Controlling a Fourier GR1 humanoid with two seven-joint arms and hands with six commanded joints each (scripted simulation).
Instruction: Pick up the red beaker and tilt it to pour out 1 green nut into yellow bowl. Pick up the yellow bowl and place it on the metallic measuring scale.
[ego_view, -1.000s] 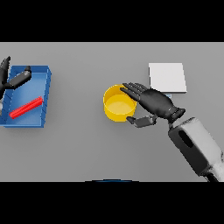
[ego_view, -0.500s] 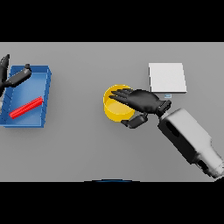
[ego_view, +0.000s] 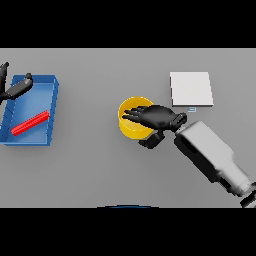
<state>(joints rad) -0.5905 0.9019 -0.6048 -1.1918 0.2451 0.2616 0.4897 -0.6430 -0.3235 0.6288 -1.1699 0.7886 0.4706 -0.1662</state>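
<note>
The yellow bowl (ego_view: 131, 126) stands upright on the grey table near the middle. My right hand (ego_view: 159, 118) lies across its right half, fingers stretched over the opening toward the left and thumb down beside the near right wall; what lies inside the bowl is hidden. The metallic measuring scale (ego_view: 191, 89), a pale square slab, sits behind and to the right of the bowl. A red beaker (ego_view: 30, 123) lies on its side inside the blue tray (ego_view: 50, 116) at the far left. My left hand (ego_view: 15, 89) hovers over the tray's back left corner.
Bare grey table spreads in front of the bowl and between the tray and the bowl. The right forearm (ego_view: 210, 154) slants across the table's right front.
My right hand has swung left and lower over the bowl, its fingers now reaching across the opening. The forearm has followed. The left hand, tray and beaker have stayed put.
</note>
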